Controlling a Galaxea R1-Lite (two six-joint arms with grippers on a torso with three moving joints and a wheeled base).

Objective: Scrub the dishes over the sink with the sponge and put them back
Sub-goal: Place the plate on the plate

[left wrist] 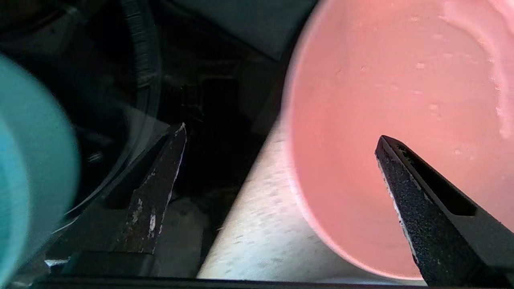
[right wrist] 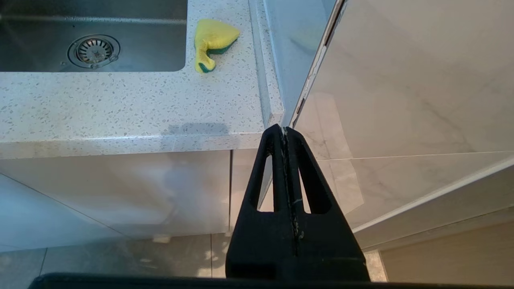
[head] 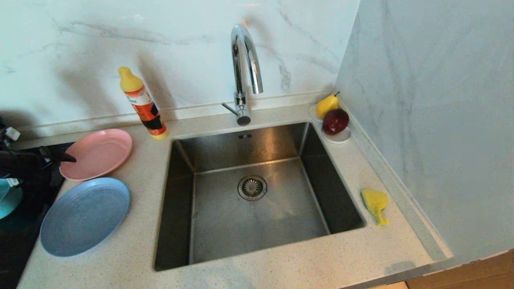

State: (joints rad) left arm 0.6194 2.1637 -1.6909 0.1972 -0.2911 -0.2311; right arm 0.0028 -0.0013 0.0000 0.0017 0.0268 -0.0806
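On the counter left of the sink lie the pink plate and, nearer me, the pale-blue plate. The teal bowl peeks in at the far left edge. My left gripper hovers open at the pink plate's left rim. In the left wrist view one finger of that gripper is over the pink plate and the other is over the dark surface beside the bowl; nothing is held. The yellow sponge lies right of the sink. My right gripper is shut and empty, parked out past the counter's front edge.
A chrome tap arches over the sink's back. An orange bottle stands right of the pink plate. A pear and a red fruit sit on a white saucer in the back right corner. A black hob borders the counter's left.
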